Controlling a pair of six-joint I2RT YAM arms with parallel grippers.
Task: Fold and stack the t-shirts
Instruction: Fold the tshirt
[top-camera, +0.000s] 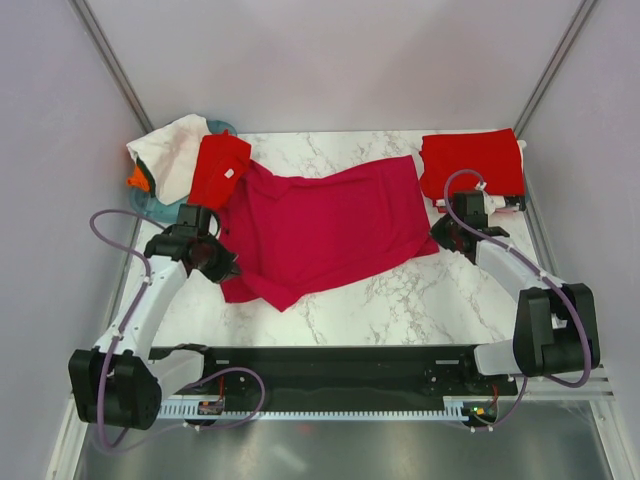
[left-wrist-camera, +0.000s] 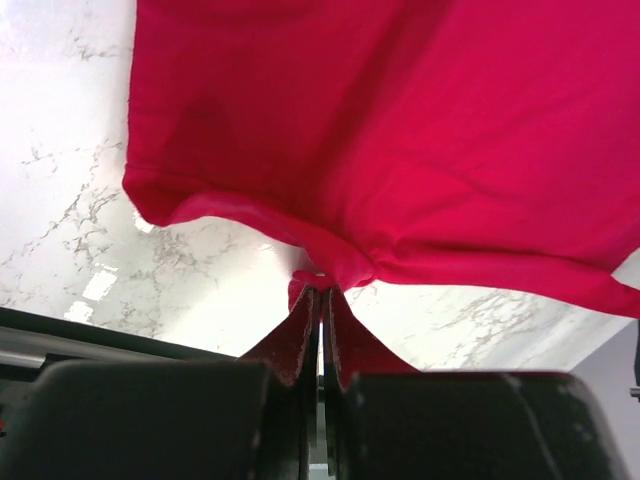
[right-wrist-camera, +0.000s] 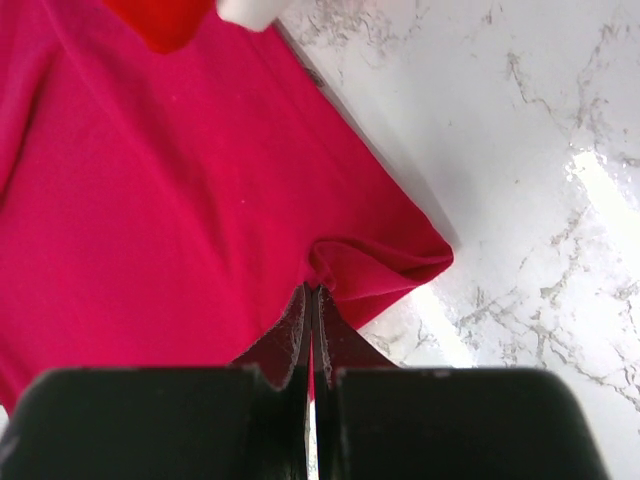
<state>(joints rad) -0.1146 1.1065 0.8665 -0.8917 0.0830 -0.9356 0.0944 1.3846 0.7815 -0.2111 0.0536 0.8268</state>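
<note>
A crimson-magenta t-shirt (top-camera: 320, 225) lies spread across the middle of the marble table (top-camera: 400, 300). My left gripper (top-camera: 222, 262) is shut on its left edge; the left wrist view shows the cloth (left-wrist-camera: 400, 130) bunched between my left gripper's tips (left-wrist-camera: 322, 290). My right gripper (top-camera: 440, 232) is shut on the shirt's right corner, where the fabric (right-wrist-camera: 180, 200) puckers at the closed tips (right-wrist-camera: 312, 288). A folded bright red t-shirt (top-camera: 470, 162) rests at the back right. At the back left are a white t-shirt (top-camera: 175, 150), a red one (top-camera: 220, 168) and an orange one (top-camera: 138, 180).
The round teal basket (top-camera: 150, 205) sits under the pile at the back left corner. Grey walls close in the back and both sides. A black rail (top-camera: 330, 365) runs along the near edge between the arm bases.
</note>
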